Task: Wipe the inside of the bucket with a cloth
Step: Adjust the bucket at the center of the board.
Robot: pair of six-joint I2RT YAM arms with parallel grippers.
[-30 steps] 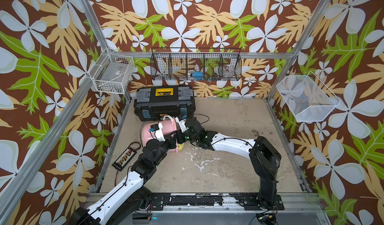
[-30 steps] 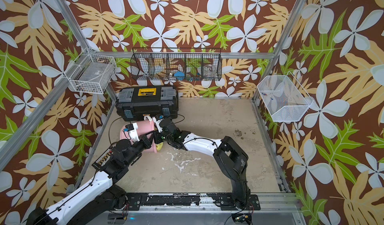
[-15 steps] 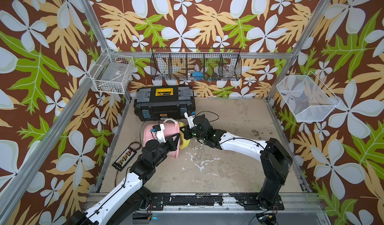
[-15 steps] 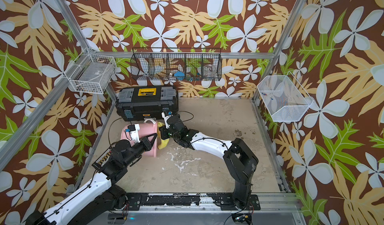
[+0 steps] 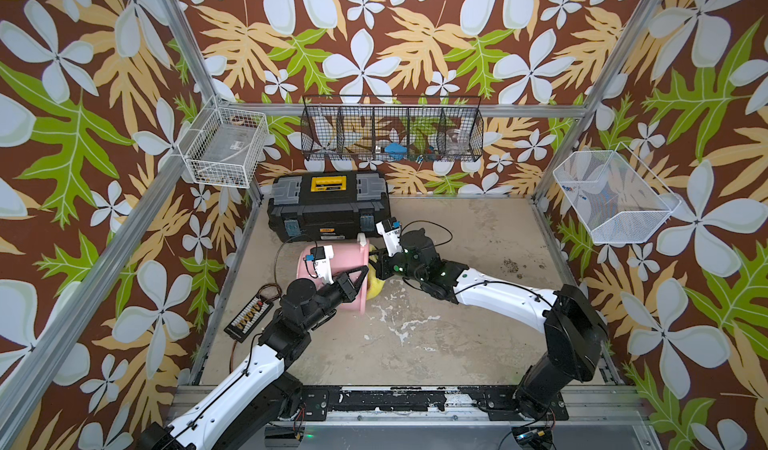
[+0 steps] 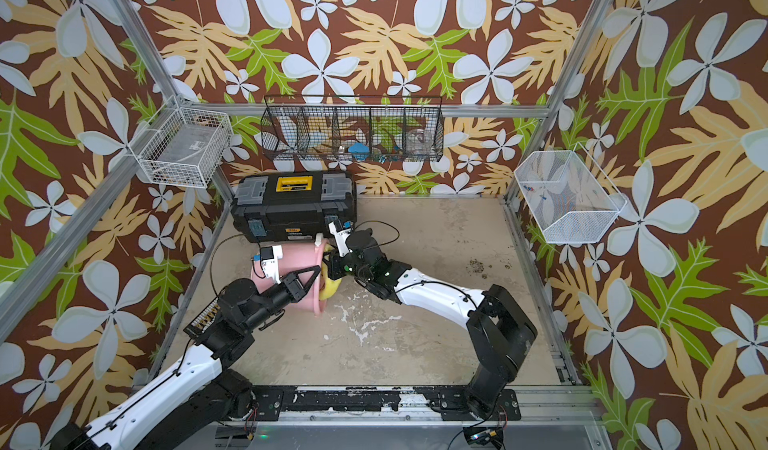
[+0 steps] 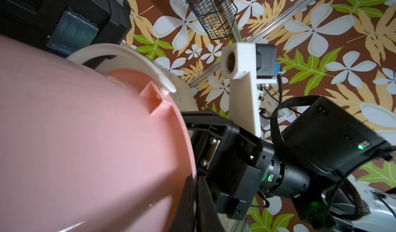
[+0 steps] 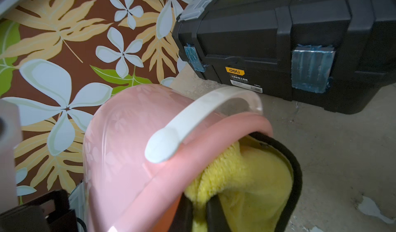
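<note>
A worn beige table (image 5: pixel 457 335) with white scuffs near its middle is seen in both top views, enclosed by aluminium frame posts and walls papered in brown with large flowers and leaves. A white wire basket (image 5: pixel 224 152) is hung on the left wall, a black wire rack (image 5: pixel 392 134) on the back wall and a white mesh basket (image 5: pixel 611 198) on the right wall. A black-and-yellow toolbox (image 5: pixel 328 206) is set in the far left corner of the table.

The bucket (image 5: pixel 345 260) is laid on its side just in front of the toolbox, near the left edge. Its long axis is run roughly along the far edge, with the mouth turned to the right edge and the base to the left edge. Its whitish handle (image 8: pixel 205 110) is swung to the toolbox side.

The left hand (image 5: pixel 362 272) is clamped on the bucket's rim at the near side, one finger outside the wall and one inside, as shown in the left wrist view. The cloth (image 8: pixel 246 177) is bunched in the mouth of the bucket and spills partly past the rim, and it is pinched between the closed fingers of the right hand (image 5: pixel 381 267) right at the mouth.
</note>
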